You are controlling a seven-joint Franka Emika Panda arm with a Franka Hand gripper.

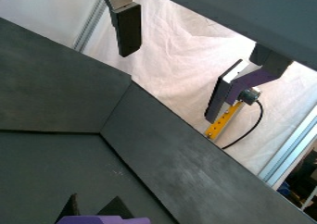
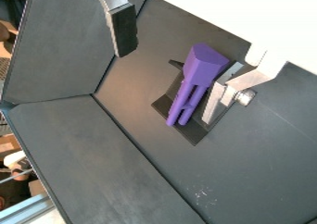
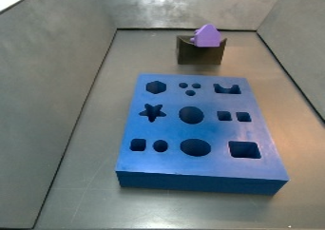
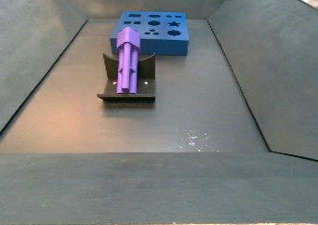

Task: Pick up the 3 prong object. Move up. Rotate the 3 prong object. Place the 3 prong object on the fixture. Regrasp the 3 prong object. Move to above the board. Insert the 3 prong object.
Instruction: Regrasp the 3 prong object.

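Your pincer (image 2: 180, 52) hangs wide open and empty above the fixture (image 4: 128, 85), where the 3 prong object (image 4: 128, 59) rests; light, rigid, likely slick plastic, best gripped across its blocky base

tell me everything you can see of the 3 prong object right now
The 3 prong object is a light-purple plastic piece, elongated, with parallel prongs running from a blocky base. It rests leaning on the dark fixture, near the blue board. The gripper is open and clear of it, its fingers not touching.
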